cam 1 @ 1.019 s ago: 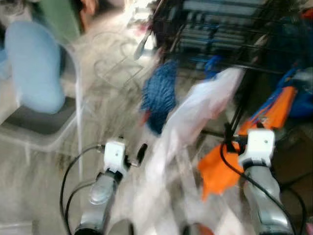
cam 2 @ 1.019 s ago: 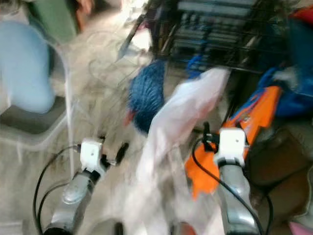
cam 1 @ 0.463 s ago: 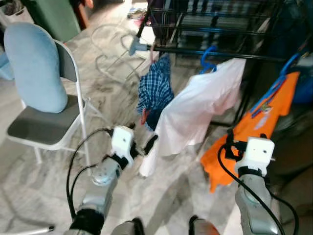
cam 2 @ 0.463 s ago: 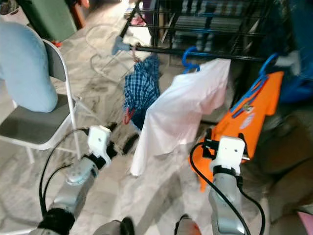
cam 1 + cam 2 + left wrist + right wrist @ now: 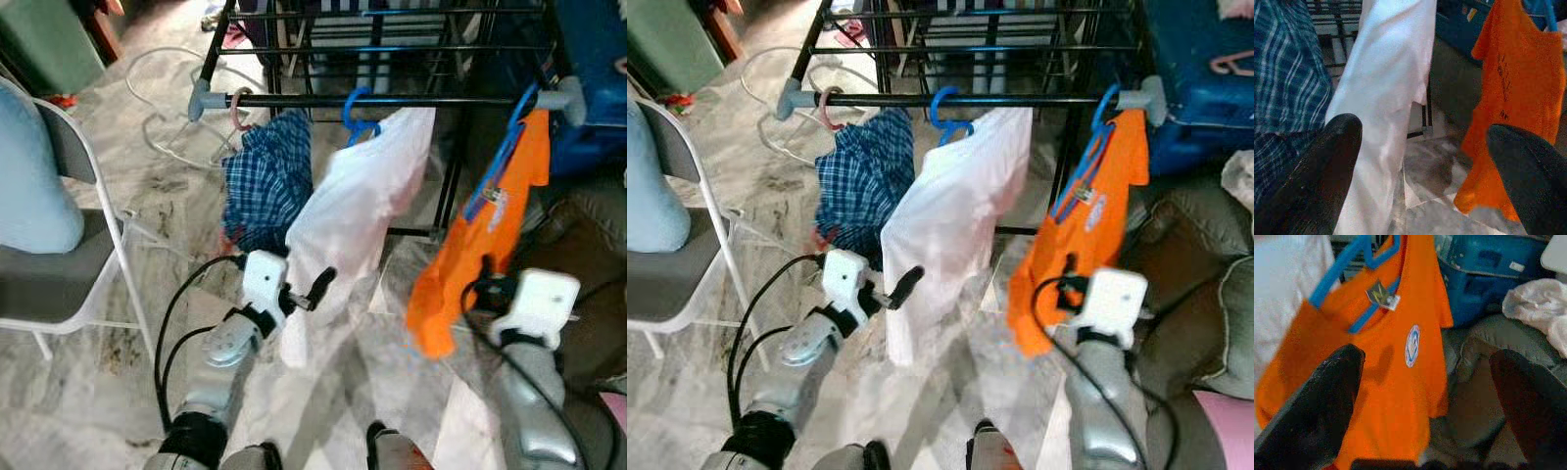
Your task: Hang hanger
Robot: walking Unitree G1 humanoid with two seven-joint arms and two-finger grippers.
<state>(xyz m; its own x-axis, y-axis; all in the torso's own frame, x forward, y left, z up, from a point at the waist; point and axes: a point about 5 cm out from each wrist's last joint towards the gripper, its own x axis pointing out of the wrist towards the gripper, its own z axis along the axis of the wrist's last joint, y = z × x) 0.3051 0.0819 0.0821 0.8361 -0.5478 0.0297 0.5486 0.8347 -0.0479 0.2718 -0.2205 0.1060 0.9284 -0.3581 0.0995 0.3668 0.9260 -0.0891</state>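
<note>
A black rack rail (image 5: 294, 100) with grey end caps carries three garments. A pink hanger (image 5: 238, 106) holds a blue plaid shirt (image 5: 265, 181). Beside it, a blue hanger (image 5: 358, 108) holds a white shirt (image 5: 353, 206). At the rail's right end, an orange shirt (image 5: 480, 235) hangs on another blue hanger (image 5: 509, 137). My left gripper (image 5: 1425, 147) is open and empty, low in front of the white shirt's hem. My right gripper (image 5: 1425, 382) is open and empty, facing the orange shirt from close by.
A folding chair (image 5: 39, 284) with a light-blue padded back stands at the left. A white cable (image 5: 162, 88) loops on the marble floor to the left of the rack. A blue bin (image 5: 1205, 88) and olive cushions (image 5: 1205, 284) crowd the right side.
The camera has swung and steadied, so the rack now stands square in front and closer. My left gripper sits nearer the white shirt. Both grippers remain open.
</note>
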